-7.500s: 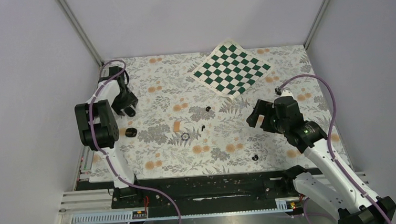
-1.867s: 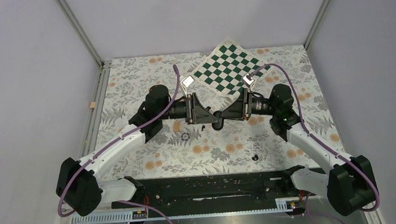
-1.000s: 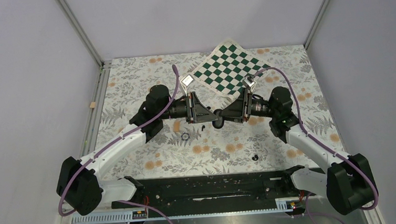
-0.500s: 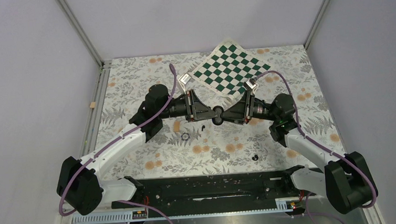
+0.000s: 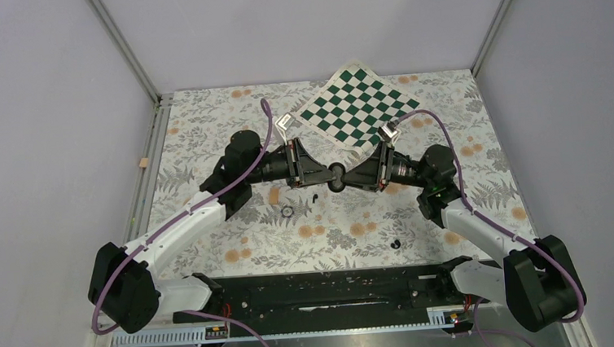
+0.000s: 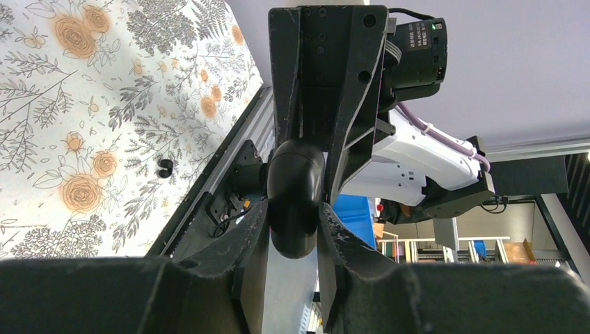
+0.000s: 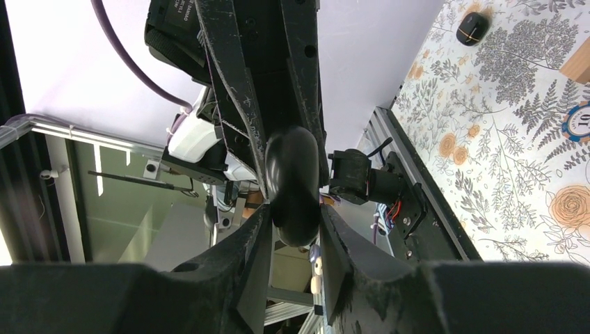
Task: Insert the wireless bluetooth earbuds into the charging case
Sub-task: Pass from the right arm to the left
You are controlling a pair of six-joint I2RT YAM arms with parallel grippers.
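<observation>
Black rounded oval charging case (image 5: pixel 337 176) hangs above the floral bench (image 5: pixel 202 115), apparently unopened, with the left jaws clamped on one end and the right jaws gripping the other. A tiny glossy black earbud (image 5: pixel 394 243) lies loose, well apart; insertion has not begun.

White arm links (image 5: pixel 179 228), black joints (image 5: pixel 121 286), purple cables (image 5: pixel 268 119), scuffed black fingers (image 6: pixel 250 240)

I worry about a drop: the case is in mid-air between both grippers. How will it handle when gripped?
Likely slippery: the case looks glossy and rounded, so the left gripper and right gripper meet it on small patches. Probably stiff: no dent shows under the pinch. Dropped, its pebble shape might roll or skid.
</observation>
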